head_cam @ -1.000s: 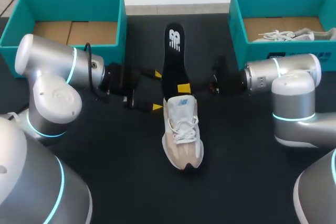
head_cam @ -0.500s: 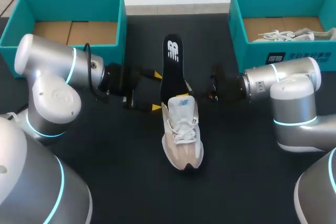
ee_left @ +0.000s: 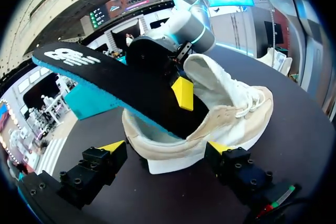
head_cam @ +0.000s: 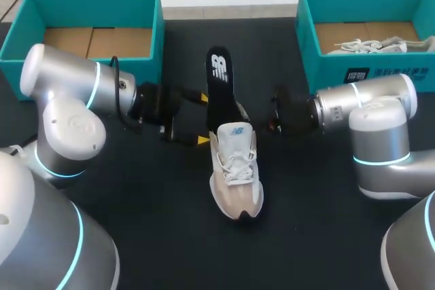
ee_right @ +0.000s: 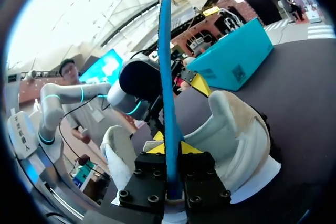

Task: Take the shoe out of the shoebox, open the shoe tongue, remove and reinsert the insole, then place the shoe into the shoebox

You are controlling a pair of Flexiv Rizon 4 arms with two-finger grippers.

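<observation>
A white and beige shoe (head_cam: 234, 174) stands mid-table, toe toward the near edge. A black insole (head_cam: 219, 86) with a blue underside slants up out of the shoe's heel opening, its lower end inside. My right gripper (head_cam: 238, 112) comes in from the right and is shut on the insole's edge. In the right wrist view the insole (ee_right: 165, 66) stands edge-on between the right gripper (ee_right: 170, 148) fingers, with the shoe (ee_right: 236, 140) ahead. My left gripper (ee_left: 165, 149) is open, with the heel of the shoe (ee_left: 231, 108) between its spread fingers. The insole (ee_left: 105, 77) rises over it.
A teal shoebox (head_cam: 160, 32) with a cardboard floor sits at the back left. A second teal shoebox (head_cam: 302, 25) at the back right holds another white shoe (head_cam: 367, 47). The black tabletop lies bare in front of the shoe.
The insole has slid down deeper into the shoe and leaned a little to the left, my right gripper going with it. My left gripper has stayed open at the heel.
</observation>
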